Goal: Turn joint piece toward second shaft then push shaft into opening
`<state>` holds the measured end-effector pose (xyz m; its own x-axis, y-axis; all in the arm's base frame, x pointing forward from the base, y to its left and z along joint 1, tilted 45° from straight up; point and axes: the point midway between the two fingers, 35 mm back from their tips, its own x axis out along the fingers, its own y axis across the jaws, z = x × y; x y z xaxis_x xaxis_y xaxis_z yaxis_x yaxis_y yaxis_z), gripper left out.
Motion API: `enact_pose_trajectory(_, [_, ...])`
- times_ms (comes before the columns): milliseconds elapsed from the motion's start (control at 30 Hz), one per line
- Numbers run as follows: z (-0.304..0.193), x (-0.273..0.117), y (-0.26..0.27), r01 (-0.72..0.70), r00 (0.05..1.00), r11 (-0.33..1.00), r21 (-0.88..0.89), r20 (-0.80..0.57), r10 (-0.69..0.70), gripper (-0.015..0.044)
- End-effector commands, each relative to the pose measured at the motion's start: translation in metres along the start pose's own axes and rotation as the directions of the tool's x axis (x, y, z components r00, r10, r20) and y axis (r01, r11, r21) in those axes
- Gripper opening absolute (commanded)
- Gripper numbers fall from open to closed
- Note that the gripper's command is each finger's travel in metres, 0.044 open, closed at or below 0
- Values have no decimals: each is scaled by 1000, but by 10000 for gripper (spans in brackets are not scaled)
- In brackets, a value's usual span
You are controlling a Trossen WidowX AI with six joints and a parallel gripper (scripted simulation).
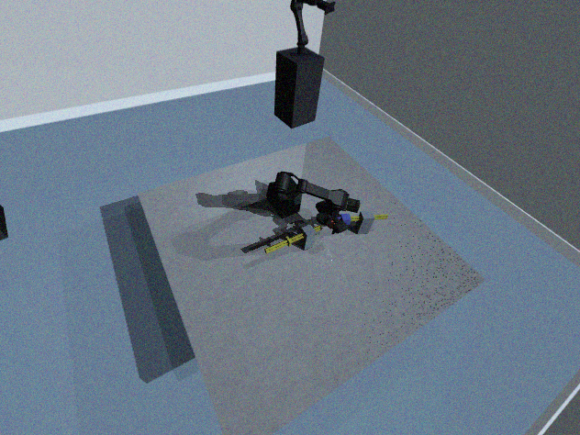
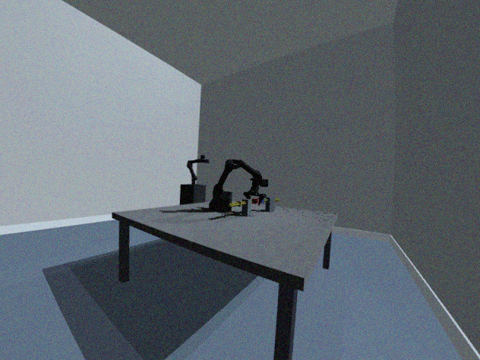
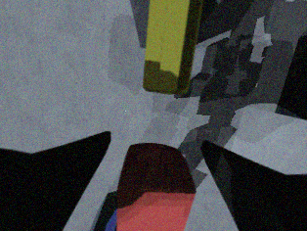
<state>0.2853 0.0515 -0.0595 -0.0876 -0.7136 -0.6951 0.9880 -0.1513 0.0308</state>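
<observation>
The joint piece [image 3: 157, 212] [image 2: 254, 200] is red with a dark end. In the wrist view its end faces roughly toward the second shaft; its exact angle and the inside of its opening do not show. My gripper [image 3: 157, 140] is open, with a finger on each side of the joint piece and gaps between. The yellow second shaft [image 3: 167, 41] [image 1: 284, 244] [image 2: 237, 203] passes through its block [image 2: 246, 207]. Its near end stands apart from the joint piece. The yellow first shaft [image 1: 380, 217] [image 2: 276, 200] runs through the other block [image 1: 366, 225], beside a blue part [image 1: 345, 218].
The grey table [image 1: 290, 337] [image 2: 232, 232] carries the arm's black base [image 1: 284, 198] [image 2: 220, 201] behind the shafts. A black pedestal [image 1: 297, 88] [image 2: 192, 194] with another small arm stands beyond the table. Dark shadows cross the surface near the second shaft.
</observation>
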Motion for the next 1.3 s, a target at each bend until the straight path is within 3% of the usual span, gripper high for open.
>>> enact_pose_trajectory(0, [-4,-22,2,-17,1000,1000,0,6,17,440])
enact_pose_trajectory(200, [-4,-24,2,-18,1000,1000,-22,5,18,440])
enact_pose_trajectory(633, [-6,-67,6,-37,999,898,-438,-21,31,440])
enact_pose_trajectory(1267, [-2,-131,2,-66,998,445,-893,-51,45,440])
